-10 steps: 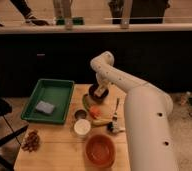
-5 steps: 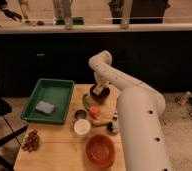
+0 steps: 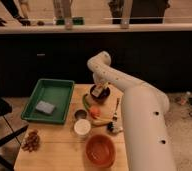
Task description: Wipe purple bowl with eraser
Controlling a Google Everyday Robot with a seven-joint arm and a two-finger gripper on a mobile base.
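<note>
The purple bowl (image 3: 97, 96) is small, round and almost black; it sits on the wooden table at the back, right of the green tray. My gripper (image 3: 100, 90) hangs straight down over the bowl, its tip inside the bowl's rim. A pale cream-yellowish bit shows at the gripper's tip; it looks like the eraser (image 3: 101, 92), down in the bowl. The white arm comes in from the lower right and passes to the right of the bowl.
A green tray (image 3: 49, 100) with a grey-blue pad (image 3: 45, 107) lies at the left. A white cup (image 3: 82, 128), an orange bowl (image 3: 100, 150), an orange fruit (image 3: 94, 112), a banana and a fork lie in front. A brown cluster (image 3: 31, 141) lies at front left.
The gripper has stayed over the purple bowl and shifted only slightly. The arm's large white link has shifted slightly right and covers a little less of the table's right side.
</note>
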